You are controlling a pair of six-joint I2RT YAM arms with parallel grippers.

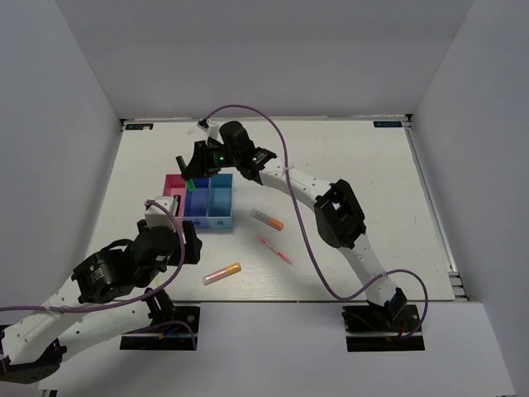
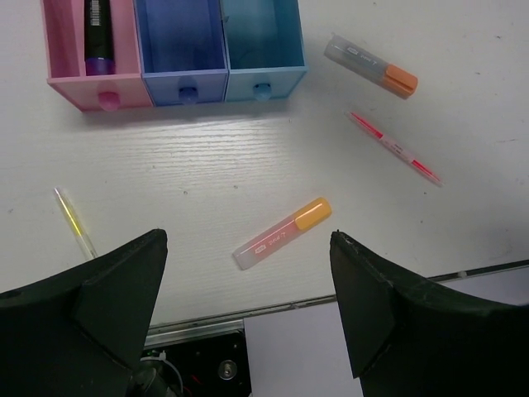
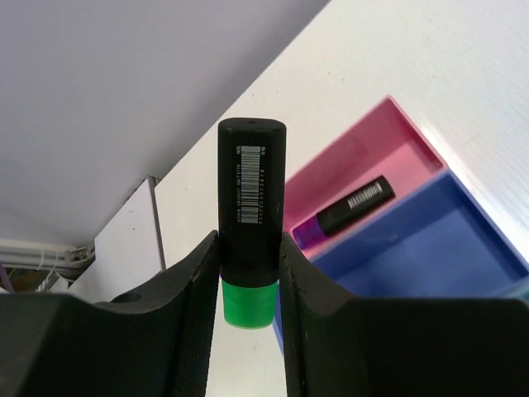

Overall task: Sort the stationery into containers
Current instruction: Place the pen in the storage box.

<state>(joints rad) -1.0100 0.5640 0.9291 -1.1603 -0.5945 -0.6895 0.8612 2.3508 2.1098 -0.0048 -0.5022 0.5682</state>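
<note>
Table [image 2: 207, 157], tray [image 2: 178, 76], orange-capped markers [image 2: 283, 233], pink pen [image 2: 395, 147], maybe yellow stick [image 2: 73, 222]

Black-and-green highlighter [image 3: 251, 215] held beside tray [image 1: 216, 222]; purple-capped marker [image 2: 97, 37] lies in pink compartment [image 2: 83, 89].

Right gripper [image 3: 250, 252] clamps black-and-green highlighter [image 3: 250, 182] (near its green end); purple-capped marker [image 3: 354, 206] in pink compartment [image 3: 397, 136].

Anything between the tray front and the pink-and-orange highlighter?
No. Left wrist view shows bare table between the three-compartment tray and the pink-and-orange highlighter; the thin pink-red pen lies off to one side, clear of that stretch.
</note>
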